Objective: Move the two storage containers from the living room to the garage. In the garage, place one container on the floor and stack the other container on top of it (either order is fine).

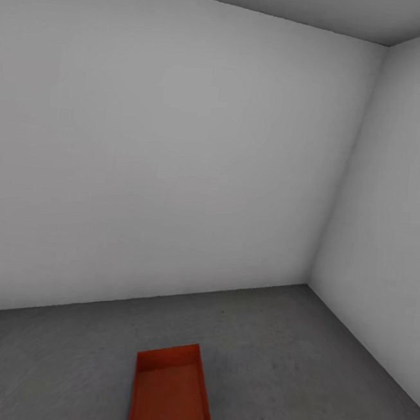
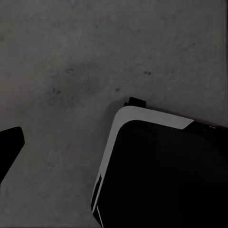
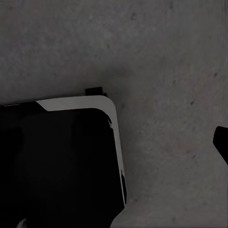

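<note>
Grey concrete floor (image 1: 322,377), white walls (image 1: 177,155); one orange bin (image 1: 171,393) before me, well off the walls. Can't tell my grippers' state.

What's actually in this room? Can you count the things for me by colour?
Orange-red bin: 1
Grey concrete floor: 1
White walls: 2
Total: 4
</note>
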Controlling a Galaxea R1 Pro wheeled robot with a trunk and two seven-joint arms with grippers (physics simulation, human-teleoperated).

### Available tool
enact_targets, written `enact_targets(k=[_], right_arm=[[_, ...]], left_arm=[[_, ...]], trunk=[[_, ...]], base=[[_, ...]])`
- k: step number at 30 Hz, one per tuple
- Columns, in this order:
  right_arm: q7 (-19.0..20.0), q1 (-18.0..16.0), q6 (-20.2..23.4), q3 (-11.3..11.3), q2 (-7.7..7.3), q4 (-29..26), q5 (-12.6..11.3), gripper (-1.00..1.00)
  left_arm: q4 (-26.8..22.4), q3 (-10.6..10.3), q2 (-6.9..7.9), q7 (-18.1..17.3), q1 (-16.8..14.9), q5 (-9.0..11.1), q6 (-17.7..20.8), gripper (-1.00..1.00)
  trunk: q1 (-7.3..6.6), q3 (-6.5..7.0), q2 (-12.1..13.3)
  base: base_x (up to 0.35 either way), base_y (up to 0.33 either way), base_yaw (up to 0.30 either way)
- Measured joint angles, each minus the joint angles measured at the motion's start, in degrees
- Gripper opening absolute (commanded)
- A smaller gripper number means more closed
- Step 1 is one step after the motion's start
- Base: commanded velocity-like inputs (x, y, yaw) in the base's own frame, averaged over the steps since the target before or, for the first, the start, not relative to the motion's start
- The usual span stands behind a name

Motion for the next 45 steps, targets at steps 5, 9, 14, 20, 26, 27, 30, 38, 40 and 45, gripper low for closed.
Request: enact_targets(k=[5,9,14,20,26,27,30,38,40,45], right_arm=[[0.0,0.0,-0.2,0.0,0.05,0.0,-0.1,1.0],[0.0,0.0,-0.2,0.0,0.08,0.0,-0.1,1.0],[0.0,0.0,-0.2,0.0,0.03,0.0,-0.1,1.0],[0.0,0.0,0.1,0.0,-0.09,0.0,0.0,1.0],[0.0,0.0,0.3,0.1,-0.27,0.0,0.3,1.0],[0.0,0.0,0.3,0.1,-0.28,0.0,0.3,1.0],[-0.2,0.0,0.3,0.1,-0.33,0.0,0.3,1.0],[-0.3,0.0,-0.2,0.2,-0.43,0.0,0.3,1.0],[-0.3,0.0,-0.3,0.2,-0.48,0.0,0.3,1.0],[-0.6,0.0,-0.4,0.2,-0.53,0.0,0.4,1.0]], left_arm=[[0.0,0.0,0.0,0.0,0.0,0.0,0.1,1.0],[0.0,0.0,0.0,0.0,0.0,0.0,0.1,1.0],[0.0,0.0,0.0,0.0,0.0,0.0,0.0,1.0],[0.0,0.0,-0.19,0.0,0.0,0.0,0.0,1.0],[0.0,0.0,-0.33,0.0,0.0,0.0,0.0,1.0],[0.0,0.0,-0.34,0.0,0.0,0.0,0.0,1.0],[0.0,0.0,-0.34,0.0,0.0,0.0,-0.1,1.0],[0.0,0.0,-0.43,0.0,0.0,0.0,-0.1,1.0],[0.0,0.0,-0.43,0.0,0.0,0.0,-0.1,1.0],[0.0,0.0,-0.44,0.0,0.1,-0.1,-0.2,1.0]], trunk=[[0.0,0.42,0.0],[0.0,0.77,0.0],[0.0,1.21,0.0],[0.0,1.73,0.0],[0.0,1.9,0.0],[0.0,1.9,0.0],[0.0,1.92,0.0],[0.0,1.92,0.0],[0.0,1.92,0.0],[0.0,1.92,0.0]], base=[[0.0,0.0,-0.081],[0.0,0.0,-0.061],[0.0,0.0,-0.02],[0.0,0.0,-0.002],[0.0,0.0,0.0],[0.0,0.0,0.0],[0.0,0.0,0.0],[0.0,0.0,0.0],[0.0,0.0,0.0],[0.0,0.0,0.0]])
